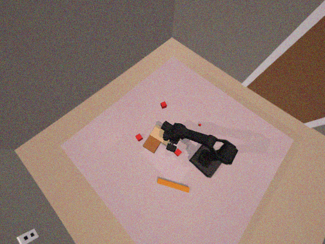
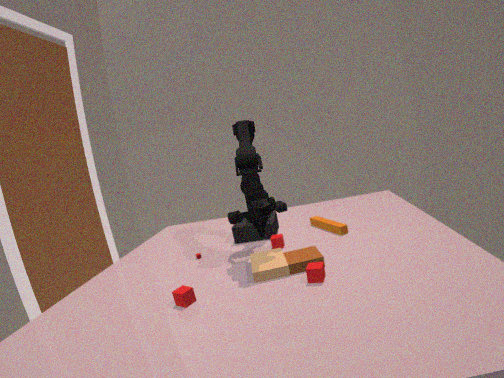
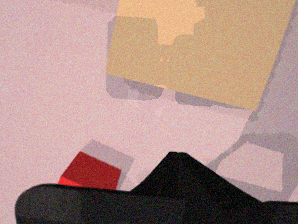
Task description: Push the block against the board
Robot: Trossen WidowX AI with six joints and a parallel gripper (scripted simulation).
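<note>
The brown square block [image 1: 151,144] [image 2: 305,256] lies flat with one whole side against the long side of the light tan board [image 1: 157,132] [image 2: 269,265] [image 3: 200,65]. No gap shows between them. Their outer edges, on the side facing the exterior camera, look even. The board reaches farther than the block toward the robot. My gripper [image 3: 176,160] is shut and empty. It is raised above the table at the board's robot side, with pink table showing between its tips and the board in the wrist view. In the top view the arm hides part of the board.
One red cube [image 1: 177,152] [image 2: 277,241] [image 3: 95,171] is close to the gripper. Another red cube [image 1: 138,137] [image 2: 315,273] is near the block. A third [image 1: 164,104] [image 2: 184,296] and a tiny red one [image 1: 199,124] [image 2: 198,256] lie apart. An orange bar [image 1: 173,184] [image 2: 328,225] lies farther off.
</note>
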